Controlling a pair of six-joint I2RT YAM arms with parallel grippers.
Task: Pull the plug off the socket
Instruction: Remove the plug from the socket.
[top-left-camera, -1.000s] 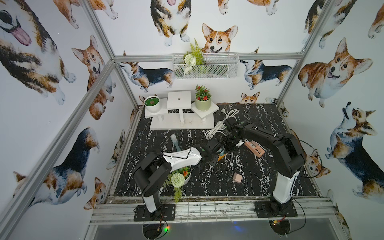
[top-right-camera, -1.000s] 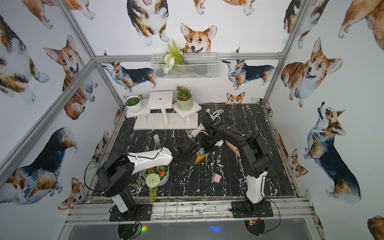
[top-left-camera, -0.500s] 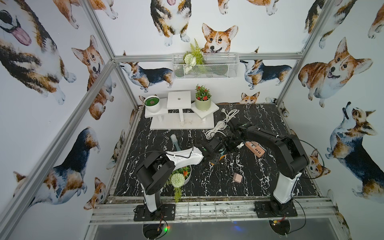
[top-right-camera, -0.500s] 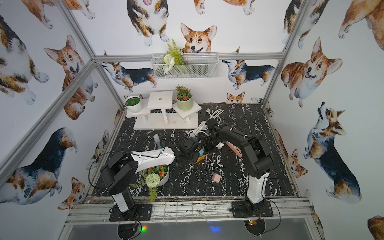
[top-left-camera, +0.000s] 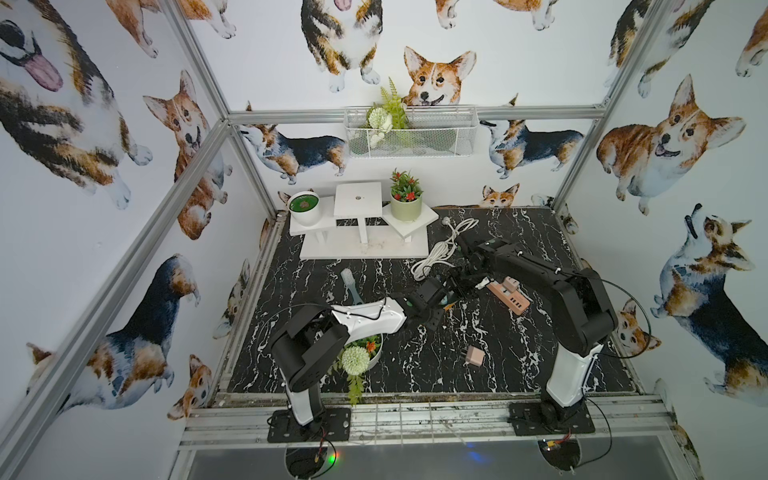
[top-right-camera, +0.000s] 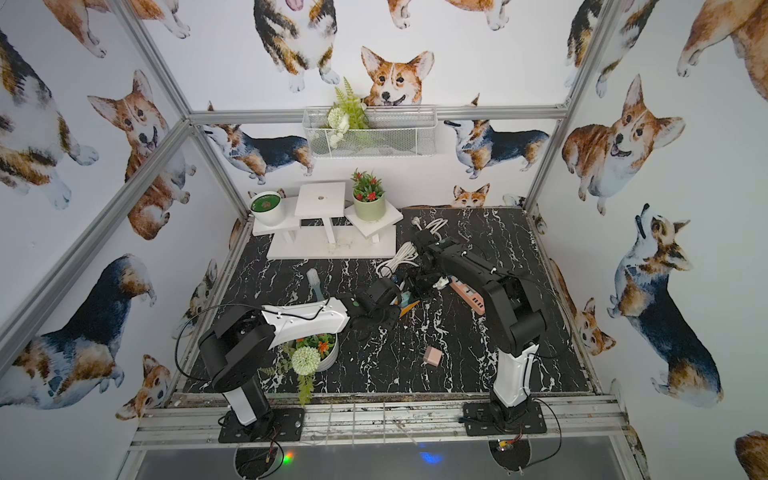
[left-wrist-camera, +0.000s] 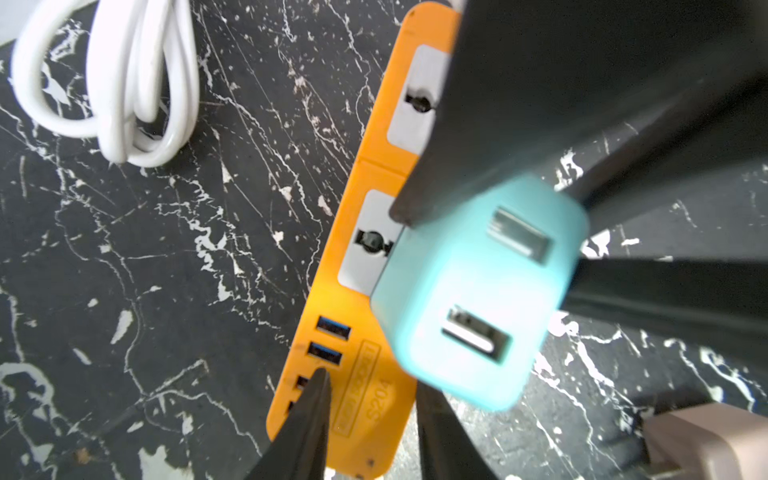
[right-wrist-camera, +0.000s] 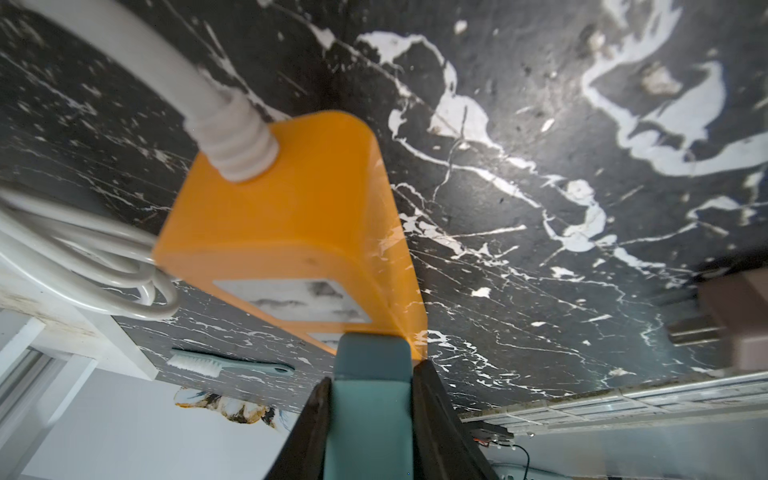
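An orange socket strip (left-wrist-camera: 376, 174) lies on the black marble table, with its white cable (left-wrist-camera: 116, 83) coiled beside it. My left gripper (left-wrist-camera: 372, 380) is open above the strip's end with the USB ports. A teal plug (left-wrist-camera: 469, 299) stands over the strip's nearest outlet, and my right gripper (right-wrist-camera: 374, 374) is shut on its sides. The right gripper's black fingers (left-wrist-camera: 519, 104) come down onto it. The plug hides the outlet under it, so I cannot tell whether its prongs are still in. In a top view the orange strip (top-right-camera: 409, 306) shows between both grippers at mid-table.
A pink power strip (top-left-camera: 509, 296) lies just right of the grippers, and a pink charger (top-left-camera: 475, 356) lies nearer the front. A toothbrush (top-left-camera: 348, 282) is to the left. A flower bowl (top-left-camera: 365, 353) sits under the left arm, and a white stand (top-left-camera: 361, 245) with pots is at the back.
The right gripper keeps its grip on the teal plug. The right arm has shifted only slightly, and the teal plug looks blurred in the left wrist view.
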